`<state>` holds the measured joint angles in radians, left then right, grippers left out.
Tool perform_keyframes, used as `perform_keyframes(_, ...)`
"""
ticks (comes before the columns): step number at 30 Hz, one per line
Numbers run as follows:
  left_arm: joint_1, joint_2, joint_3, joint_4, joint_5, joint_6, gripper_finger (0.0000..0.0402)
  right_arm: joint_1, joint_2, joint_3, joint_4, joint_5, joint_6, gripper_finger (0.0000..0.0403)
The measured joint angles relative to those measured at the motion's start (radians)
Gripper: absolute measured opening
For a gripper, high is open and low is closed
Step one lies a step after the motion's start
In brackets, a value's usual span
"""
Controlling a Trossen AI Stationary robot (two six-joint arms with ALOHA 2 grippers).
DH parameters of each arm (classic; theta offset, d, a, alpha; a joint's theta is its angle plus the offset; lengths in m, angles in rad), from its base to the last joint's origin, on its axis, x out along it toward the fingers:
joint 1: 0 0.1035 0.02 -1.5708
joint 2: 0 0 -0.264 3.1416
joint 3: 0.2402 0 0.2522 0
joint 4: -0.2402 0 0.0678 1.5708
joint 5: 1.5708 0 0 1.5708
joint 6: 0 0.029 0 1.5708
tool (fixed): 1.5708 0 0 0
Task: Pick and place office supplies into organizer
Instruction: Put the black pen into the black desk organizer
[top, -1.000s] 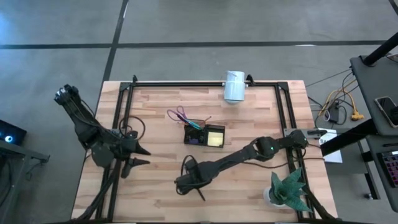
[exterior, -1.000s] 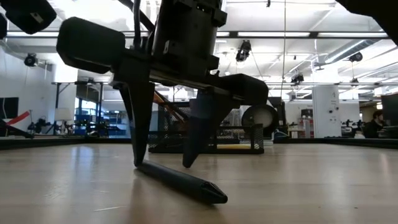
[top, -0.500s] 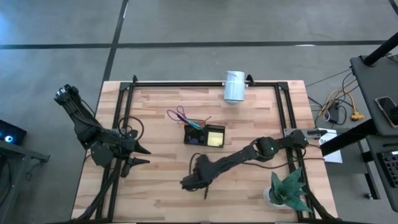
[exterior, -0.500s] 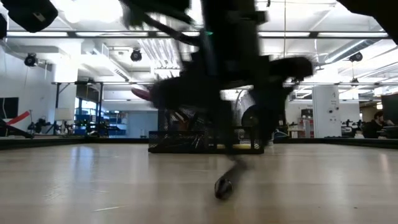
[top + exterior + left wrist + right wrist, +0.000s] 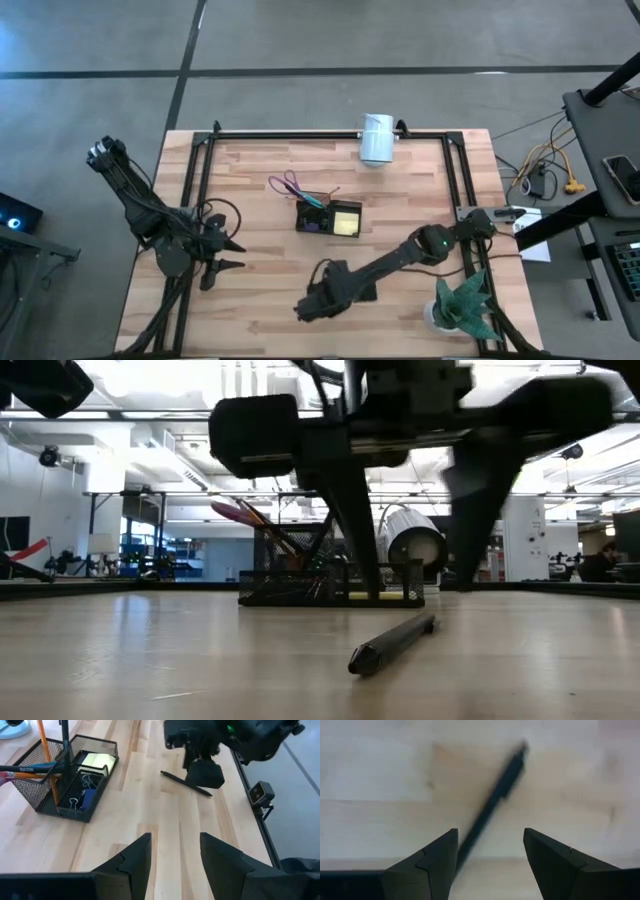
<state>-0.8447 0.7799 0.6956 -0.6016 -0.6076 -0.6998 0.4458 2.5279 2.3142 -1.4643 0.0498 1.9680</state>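
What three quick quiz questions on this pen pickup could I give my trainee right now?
1. True or false: the right gripper has its fingers closed on the black pen.
2. Which is already in the organizer? A) yellow sticky-note pad B) green plant C) white cylinder
3. Fill in: the left gripper waits on the table's ____ side.

Key:
1. False. The fingers stand open with the pen lying on the table between them.
2. A
3. left
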Motion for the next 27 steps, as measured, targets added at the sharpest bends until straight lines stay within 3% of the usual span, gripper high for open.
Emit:
perform_keyframes(4, -0.001, 0.005, 0.0, 0.0, 0.003, 0.003, 0.015, 0.009, 0.008, -0.016, 0.006, -0.035, 0.126, 0.0219)
perform_keyframes(18, -0.001, -0.036, 0.0, 0.0, 0.026, 0.006, 0.015, -0.025, 0.002, -0.116, 0.066, 0.001, 0.092, 0.0216)
perform_keyframes(27, -0.001, -0.031, 0.0, 0.001, 0.055, 0.003, 0.015, -0.026, 0.0, -0.164, 0.132, 0.066, 0.07, 0.0127)
